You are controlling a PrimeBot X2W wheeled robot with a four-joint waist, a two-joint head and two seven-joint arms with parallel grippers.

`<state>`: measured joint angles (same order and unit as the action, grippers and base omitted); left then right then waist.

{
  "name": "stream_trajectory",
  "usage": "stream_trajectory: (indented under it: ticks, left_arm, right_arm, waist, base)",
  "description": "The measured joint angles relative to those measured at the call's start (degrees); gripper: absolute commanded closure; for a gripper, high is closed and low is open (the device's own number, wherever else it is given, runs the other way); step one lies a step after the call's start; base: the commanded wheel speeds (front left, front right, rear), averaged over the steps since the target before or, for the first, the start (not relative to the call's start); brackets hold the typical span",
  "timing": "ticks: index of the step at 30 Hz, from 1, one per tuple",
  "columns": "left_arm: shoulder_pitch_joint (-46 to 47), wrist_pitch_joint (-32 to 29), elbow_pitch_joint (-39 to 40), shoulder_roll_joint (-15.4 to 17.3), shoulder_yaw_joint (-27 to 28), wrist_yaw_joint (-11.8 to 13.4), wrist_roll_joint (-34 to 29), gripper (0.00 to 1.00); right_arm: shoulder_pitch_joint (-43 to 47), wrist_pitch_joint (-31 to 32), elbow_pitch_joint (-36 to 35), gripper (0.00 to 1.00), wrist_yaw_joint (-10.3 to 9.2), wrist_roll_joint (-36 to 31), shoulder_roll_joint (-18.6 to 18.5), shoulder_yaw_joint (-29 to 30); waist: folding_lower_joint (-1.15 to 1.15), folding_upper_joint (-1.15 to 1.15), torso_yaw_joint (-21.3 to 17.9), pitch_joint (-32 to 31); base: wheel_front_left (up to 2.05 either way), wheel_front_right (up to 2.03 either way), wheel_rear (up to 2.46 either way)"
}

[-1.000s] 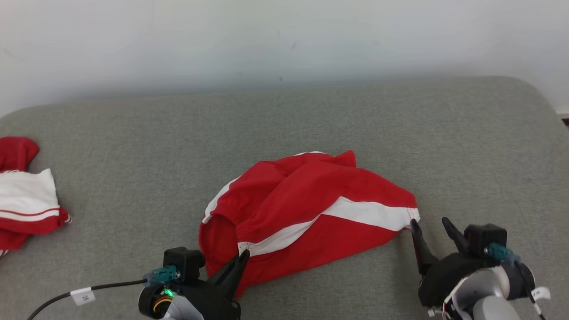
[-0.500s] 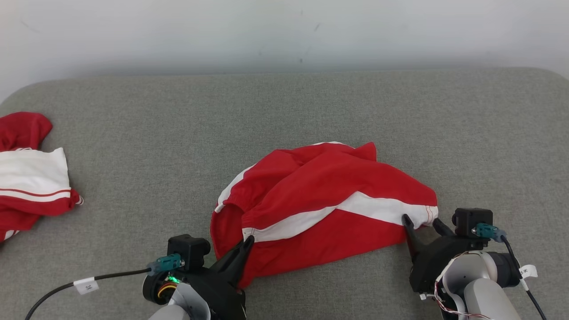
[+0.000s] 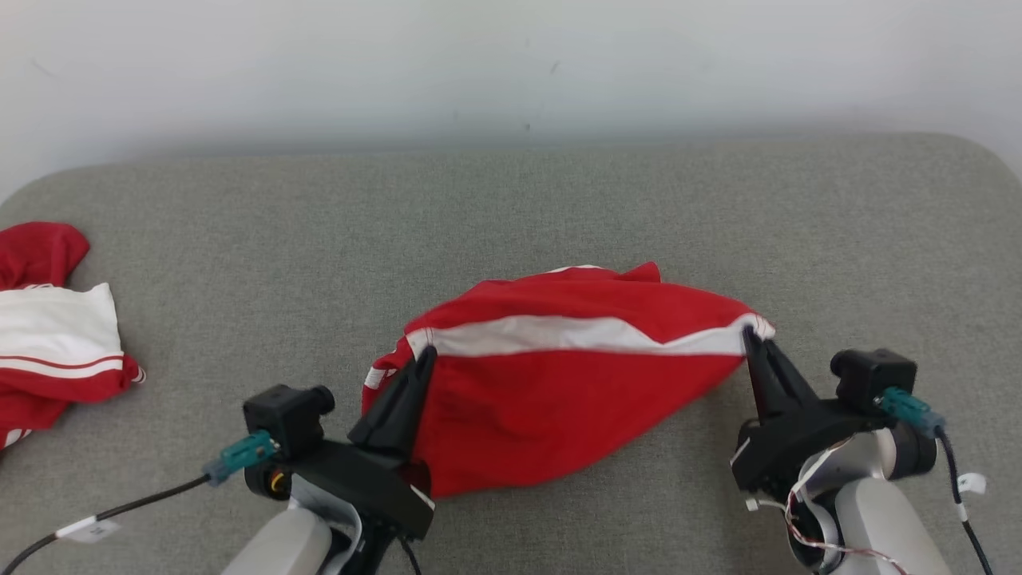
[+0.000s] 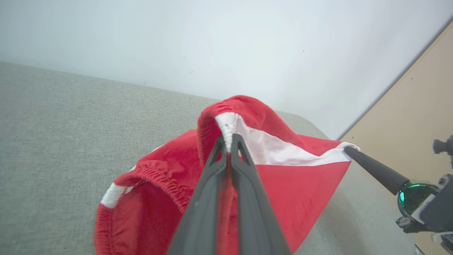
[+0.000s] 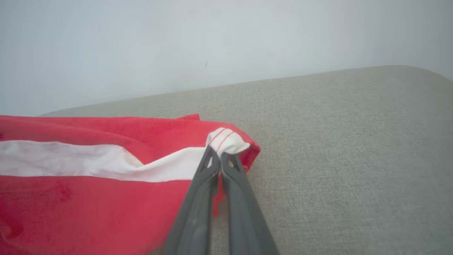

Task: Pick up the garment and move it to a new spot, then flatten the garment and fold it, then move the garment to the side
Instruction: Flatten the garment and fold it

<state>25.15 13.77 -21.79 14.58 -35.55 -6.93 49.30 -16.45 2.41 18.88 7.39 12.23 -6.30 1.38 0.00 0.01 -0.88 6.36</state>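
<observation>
Head view: my left gripper (image 3: 425, 353) and right gripper (image 3: 750, 334) each clamp tight on the red shorts (image 3: 559, 391), holding them taut for lifting, I judge.

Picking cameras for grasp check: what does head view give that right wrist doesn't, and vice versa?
Head adds: left gripper shut on the garment, plus a second red-and-white garment at far left. Right wrist adds: close look at the white hem corner with red stitching, pinched in the right gripper. Both: red garment with white stripe, grey table top, pale wall.
</observation>
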Motion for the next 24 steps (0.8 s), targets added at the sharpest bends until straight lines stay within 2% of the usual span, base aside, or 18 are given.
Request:
stream_trajectory:
  ticks: [4, 9, 12, 13, 16, 23, 24]
  left_arm:
    - [0.56, 0.79, 3.46, -0.6, 3.11, -0.2, 2.1, 1.0]
    - [3.3, 1.03, 8.49, 0.23, 5.63, -0.26, 5.59, 1.0]
    - [4.99, 0.71, 10.83, 1.21, 5.95, -0.42, 7.99, 1.0]
    - [6.75, -1.35, 13.33, 2.94, 5.55, -0.43, 10.46, 1.0]
    - [9.26, -2.87, 16.46, 5.49, 5.91, -0.47, 12.99, 1.0]
    - [12.77, -4.28, 21.42, 7.04, 7.88, -0.47, 19.74, 1.0]
    - [13.39, -4.68, 22.74, 6.82, 8.16, -0.47, 22.53, 1.0]
  right_arm:
    - [-1.2, -3.3, -5.43, 1.0, 0.0, 4.46, -0.93, -1.42]
    - [-3.52, -6.32, -12.68, 1.0, 0.0, 8.51, -3.1, -0.58]
    - [-4.5, -6.47, -15.03, 1.0, 0.0, 9.13, -3.97, -0.26]
    - [-5.63, -6.01, -16.77, 1.0, 0.0, 9.78, -4.68, 0.18]
    - [-7.61, -5.9, -19.44, 1.0, 0.0, 10.48, -5.39, 0.58]
    - [-12.05, -6.24, -23.96, 1.0, 0.0, 9.88, -7.21, 1.18]
    - [-13.41, -7.01, -25.76, 1.0, 0.01, 9.53, -7.54, 1.76]
  waist:
    - [0.0, 0.0, -0.15, -1.11]
    - [0.0, 0.0, -0.56, -2.83]
    - [0.0, 0.0, -0.82, -3.59]
    - [0.0, 0.0, -1.26, -4.28]
    - [0.0, 0.0, -2.23, -5.08]
    - [0.0, 0.0, -4.16, -6.28]
    - [0.0, -0.01, -4.64, -6.55]
  base:
    - [0.0, 0.0, 0.0]
    - [0.0, 0.0, 0.0]
    - [0.0, 0.0, 0.0]
    - [0.0, 0.0, 0.0]
    - [0.0, 0.0, 0.0]
    - [0.0, 0.0, 0.0]
    - [0.0, 0.0, 0.0]
